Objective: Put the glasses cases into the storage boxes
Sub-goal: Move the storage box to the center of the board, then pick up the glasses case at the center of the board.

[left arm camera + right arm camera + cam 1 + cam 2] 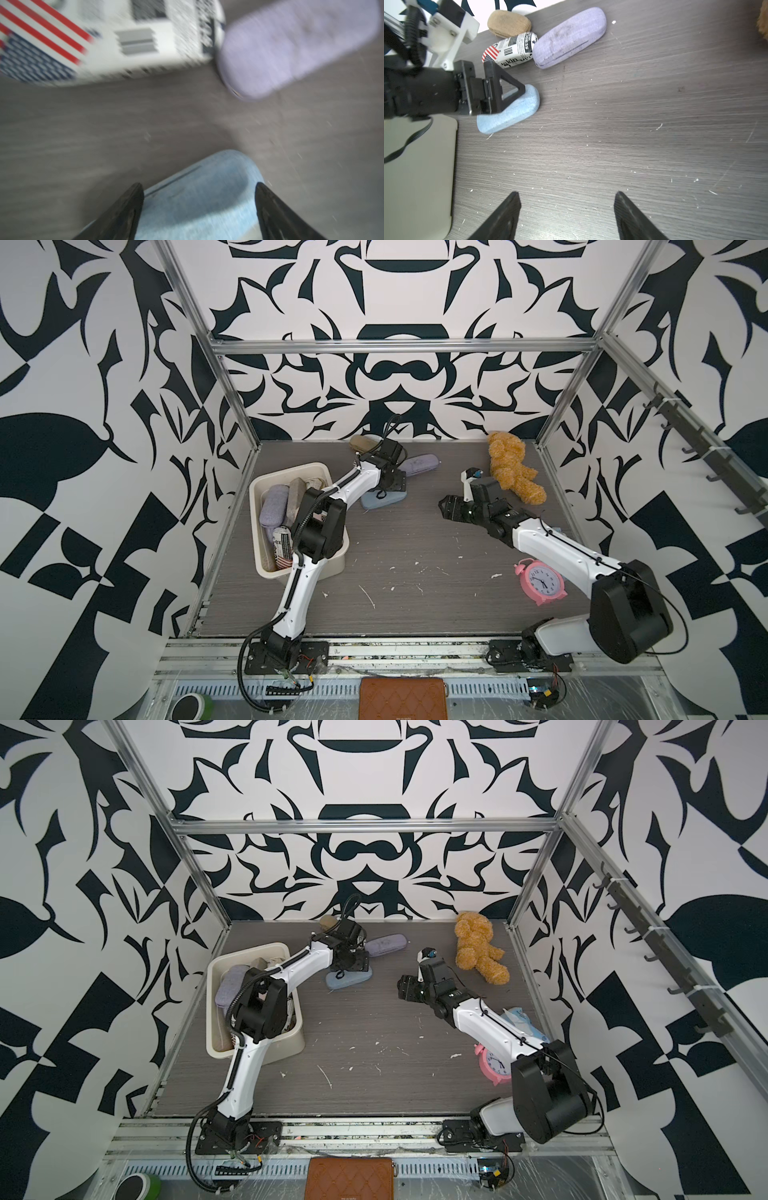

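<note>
Left gripper (198, 185) straddles blue case (508, 116) crosswise, for lift into tub (266, 485); jaws flank it, pinch cannot be told. Right gripper (566, 193) spread, empty, clear to the right.

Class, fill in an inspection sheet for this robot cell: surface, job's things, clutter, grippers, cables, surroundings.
Surface: grey wood-grain tabletop, scratched, white flecks.
Job's things: blue case, lilac case, tan case, newsprint case on tabletop; cream tub holds several more.
Clutter: teddy bear, pink alarm clock, blue-white packet; brown wallet off the front edge.
Grippers: left gripper astride blue case, grip unclear; right gripper open, empty.
Cables: black cable loops at arm bases.
Surroundings: patterned walls, aluminium frame, hook rail.
</note>
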Tool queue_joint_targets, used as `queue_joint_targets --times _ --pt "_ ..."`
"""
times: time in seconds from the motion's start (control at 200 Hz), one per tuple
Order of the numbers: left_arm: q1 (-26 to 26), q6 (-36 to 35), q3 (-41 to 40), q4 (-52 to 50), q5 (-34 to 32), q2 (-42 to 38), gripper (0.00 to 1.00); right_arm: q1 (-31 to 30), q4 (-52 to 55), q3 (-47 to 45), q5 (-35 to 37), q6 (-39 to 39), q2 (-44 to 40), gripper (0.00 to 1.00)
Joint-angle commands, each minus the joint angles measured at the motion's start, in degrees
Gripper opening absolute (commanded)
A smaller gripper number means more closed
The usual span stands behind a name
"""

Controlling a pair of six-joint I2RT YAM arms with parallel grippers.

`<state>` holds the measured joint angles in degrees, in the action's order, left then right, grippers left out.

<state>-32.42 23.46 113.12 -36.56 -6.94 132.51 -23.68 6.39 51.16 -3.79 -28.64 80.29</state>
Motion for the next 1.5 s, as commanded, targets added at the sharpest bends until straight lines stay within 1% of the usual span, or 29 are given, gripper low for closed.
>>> queue_joint_targets --times 0.0,0.115,0.175,0.275,0.395,0.53,0.605,0.655,0.69,0.775,0.865,0.925,1.035,1.09,1.21,1.255,1.275,1.295,1.36,1.415,1.435,1.465,1.495 --pt "-1.6 -0.1 -0.8 -2.3 3.8 -3.5 0.88 0.3 -1.6 0.0 -0.5 -0.5 -2.3 0.74" --pt "-1.6 -0.3 -0.8 -2.8 3.6 -3.9 0.90 0.4 -1.4 -0.3 -0.3 -0.5 -3.1 0.74" --pt "-1.6 -0.7 0.5 -4.6 3.0 -3.3 0.91 0.4 -1.4 -0.3 -0.1 -0.5 -3.4 0.74" --pt "-2.0 -3.2 2.1 -7.3 -1.5 -2.2 1.00 0.4 -0.7 -0.4 0.2 -0.3 -3.5 0.76" --pt "-1.4 -5.8 3.8 -10.7 -2.2 0.9 0.99 0.4 0.0 -0.2 0.2 -0.1 -3.9 0.77" --pt "-1.8 -8.8 4.9 -15.0 -2.4 3.3 0.99 0.4 0.5 -0.4 1.1 0.3 -5.1 0.78" --pt "-2.5 -10.2 2.6 -14.3 -1.9 2.2 0.99 0.5 0.6 -0.7 1.6 0.6 -5.8 0.79" --pt "-2.8 -10.6 2.0 -14.7 -0.2 1.5 0.99 0.5 0.6 -0.7 1.7 0.6 -6.0 0.79" --pt "-3.3 -10.6 1.2 -14.8 0.7 0.8 1.00 0.5 0.5 -0.8 1.7 0.6 -6.1 0.79" --pt "-4.5 -9.6 -0.8 -14.9 0.4 -1.3 0.99 0.5 0.2 -1.0 1.4 0.5 -6.4 0.79" --pt "-6.1 -9.0 -3.5 -13.5 -2.1 -3.4 0.99 0.5 -0.1 -1.2 0.9 0.5 -6.4 0.79" --pt "-6.2 -9.0 -4.0 -13.3 -3.6 -3.0 0.99 0.5 -0.2 -1.2 0.7 0.4 -6.2 0.78" --pt "-6.2 -8.3 0.3 -17.0 -8.9 0.7 1.00 0.5 -0.5 -1.2 0.0 0.3 -5.9 0.77" --pt "-6.2 -8.2 1.7 -17.1 -9.7 2.4 1.00 0.5 -0.6 -1.3 0.1 0.2 -5.8 0.77" --pt "-6.1 -8.0 7.0 -19.9 -11.2 7.2 0.92 0.5 -0.8 -1.4 -0.1 0.3 -5.9 0.77" --pt "-5.9 -7.9 7.8 -20.5 -11.2 8.1 0.87 0.5 -0.8 -1.5 -0.1 0.2 -6.1 0.77" --pt "-5.8 -7.9 7.7 -20.1 -11.2 8.4 0.86 0.5 -0.8 -1.5 0.0 0.3 -6.2 0.77" --pt "-5.7 -7.7 7.6 -19.8 -11.0 8.4 0.81 0.5 -0.9 -1.5 -0.1 0.2 -6.3 0.77" --pt "-5.4 -7.4 7.1 -19.4 -10.1 8.4 0.80 0.5 -0.8 -1.6 -0.1 0.3 -6.4 0.77" --pt "-5.2 -7.6 6.5 -19.0 -10.9 8.1 0.84 0.5 -0.8 -1.5 -0.1 0.4 -6.4 0.77" --pt "-5.1 -7.6 6.5 -19.1 -11.2 8.1 0.92 0.5 -0.8 -1.5 -0.2 0.4 -6.4 0.77" --pt "-4.9 -7.6 6.6 -19.4 -11.0 8.2 1.00 0.5 -0.8 -1.5 -0.3 0.5 -6.4 0.77" --pt "-4.7 -7.6 6.7 -19.8 -10.5 8.2 0.99 0.5 -0.8 -1.5 -0.3 0.5 -6.5 0.77"
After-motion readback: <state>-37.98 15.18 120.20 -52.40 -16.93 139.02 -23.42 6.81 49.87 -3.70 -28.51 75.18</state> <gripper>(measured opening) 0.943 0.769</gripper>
